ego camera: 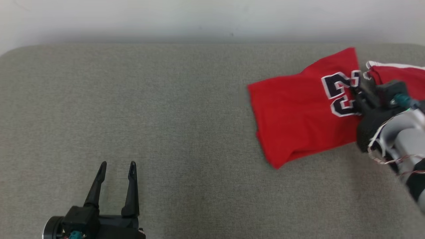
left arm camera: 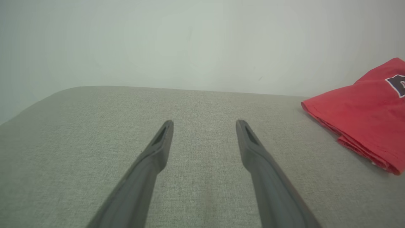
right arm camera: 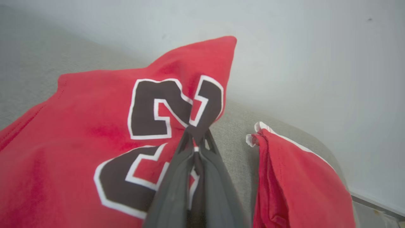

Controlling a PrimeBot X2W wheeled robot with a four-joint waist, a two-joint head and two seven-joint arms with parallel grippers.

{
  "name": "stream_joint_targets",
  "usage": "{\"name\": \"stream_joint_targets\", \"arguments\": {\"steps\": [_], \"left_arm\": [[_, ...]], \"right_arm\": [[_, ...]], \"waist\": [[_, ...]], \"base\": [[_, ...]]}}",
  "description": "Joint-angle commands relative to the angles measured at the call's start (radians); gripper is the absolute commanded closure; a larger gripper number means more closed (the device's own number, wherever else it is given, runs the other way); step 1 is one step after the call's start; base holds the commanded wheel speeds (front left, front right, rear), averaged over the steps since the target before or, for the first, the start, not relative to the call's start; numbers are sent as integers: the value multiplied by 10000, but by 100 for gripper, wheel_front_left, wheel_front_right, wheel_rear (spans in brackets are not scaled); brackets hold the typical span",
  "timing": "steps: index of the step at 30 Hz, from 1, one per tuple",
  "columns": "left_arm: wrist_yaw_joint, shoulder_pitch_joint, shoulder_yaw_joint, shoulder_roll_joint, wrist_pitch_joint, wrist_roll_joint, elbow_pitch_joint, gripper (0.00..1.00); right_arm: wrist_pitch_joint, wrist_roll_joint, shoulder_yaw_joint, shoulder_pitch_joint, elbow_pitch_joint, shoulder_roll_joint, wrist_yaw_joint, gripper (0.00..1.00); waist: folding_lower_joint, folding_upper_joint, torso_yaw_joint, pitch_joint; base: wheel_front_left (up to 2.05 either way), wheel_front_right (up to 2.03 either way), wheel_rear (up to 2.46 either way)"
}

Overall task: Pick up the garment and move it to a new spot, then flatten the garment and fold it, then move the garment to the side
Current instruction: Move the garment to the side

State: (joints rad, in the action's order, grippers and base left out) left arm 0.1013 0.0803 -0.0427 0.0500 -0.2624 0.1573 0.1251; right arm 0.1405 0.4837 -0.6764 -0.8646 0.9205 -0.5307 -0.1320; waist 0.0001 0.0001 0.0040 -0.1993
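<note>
Most of my job looked done: the red garment [ego camera: 292, 116] lay folded at the far right of the grey counter [ego camera: 149, 109]. My right tool [right arm camera: 196, 136] was pinched shut on it. My left tool [ego camera: 118, 164] stood open, near left. Only moving it aside seemed left.

The garment [ego camera: 298, 113] lies far right on the padded surface [ego camera: 166, 116]. The right gripper [ego camera: 354, 89] is at its right part; the left gripper [ego camera: 118, 163] near left, well apart
</note>
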Motion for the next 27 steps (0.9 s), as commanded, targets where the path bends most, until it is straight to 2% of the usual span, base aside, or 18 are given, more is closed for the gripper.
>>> {"name": "stream_joint_targets", "arguments": {"steps": [1,11,16,27], "left_arm": [[27,161,65,5,-38,-136,-54,0],[216,626,222,4,-38,-549,-544,0],[251,849,252,11,-38,-773,-769,0],[283,1130,65,154,-38,-957,-1260,0]], "right_arm": [[-102,80,-115,-218,-99,-300,26,100],[-1116,337,-986,-1453,-856,-2413,26,100],[-1424,495,-1197,-2182,-945,-2914,26,100],[-1494,613,-1138,-3071,-4,-3678,26,100]], "waist": [[-1,-1,-376,-494],[-1,-1,-748,-1221],[-1,-1,-908,-1541],[-1,-1,-866,-2148]], "base": [[0,0,0],[0,0,0],[0,0,0],[0,0,0]]}}
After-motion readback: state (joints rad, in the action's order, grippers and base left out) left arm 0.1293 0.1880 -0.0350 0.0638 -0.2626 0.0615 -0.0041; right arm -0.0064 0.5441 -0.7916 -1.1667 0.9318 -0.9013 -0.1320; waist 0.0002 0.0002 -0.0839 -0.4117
